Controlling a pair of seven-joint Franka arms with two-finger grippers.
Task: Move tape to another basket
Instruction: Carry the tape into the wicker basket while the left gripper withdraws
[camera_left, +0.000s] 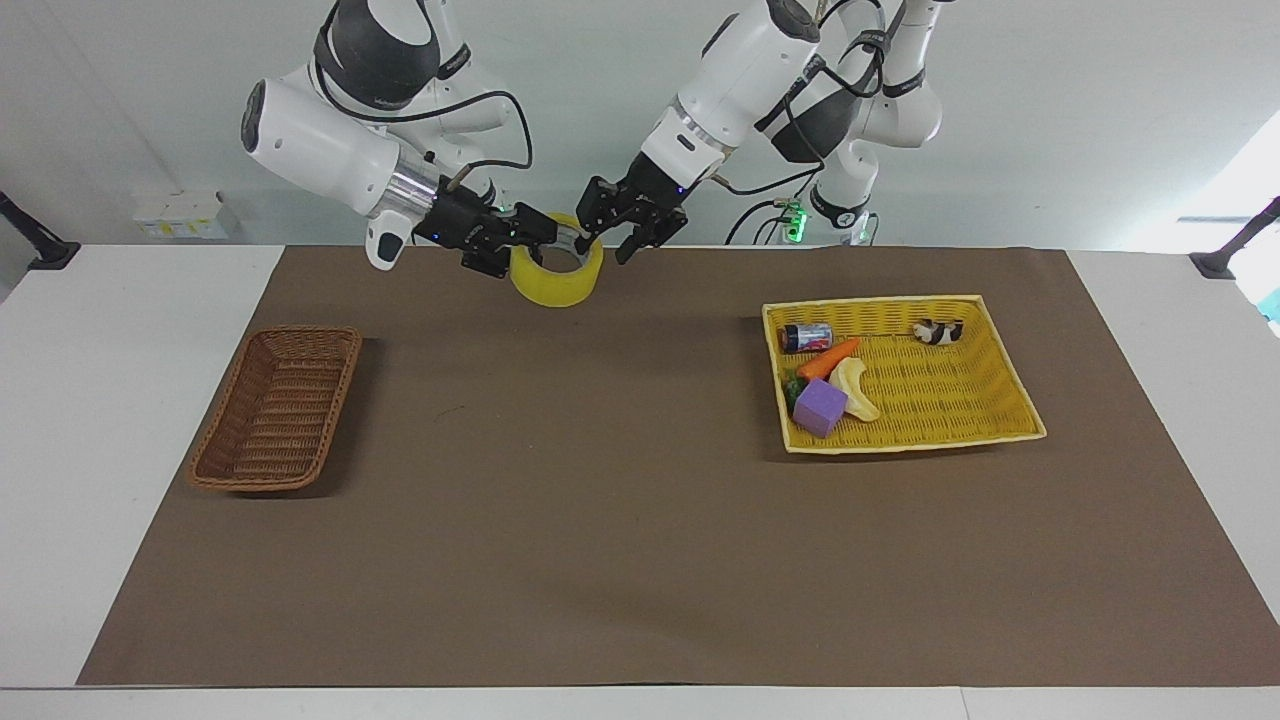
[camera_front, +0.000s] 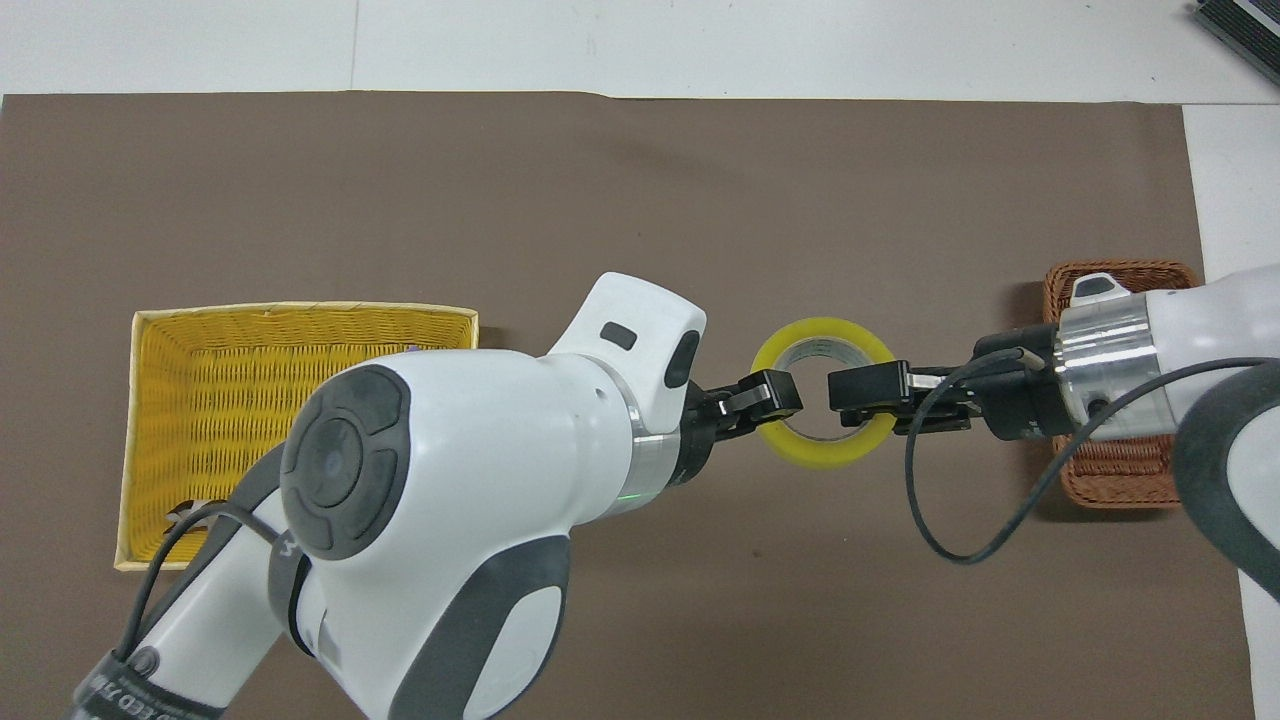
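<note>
You see, in facing view: basket (camera_left: 277, 408) at right arm's end | right gripper (camera_left: 543, 232) clenched on tape (camera_left: 556, 273), held in the air over the mat (camera_left: 640, 520) | left gripper (camera_left: 617, 234) released beside tape | tray (camera_left: 1010, 380) at left arm's end

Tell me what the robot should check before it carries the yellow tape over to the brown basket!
1. Right gripper shut on the tape: ok.
2. Left gripper open and off the tape: ok.
3. Tape lifted above the table: ok.
4. Brown basket has room inside: ok.
5. Nothing lying on the mat between tape and basket: ok.
6. Grip firm enough for the trip: cannot tell.
</note>
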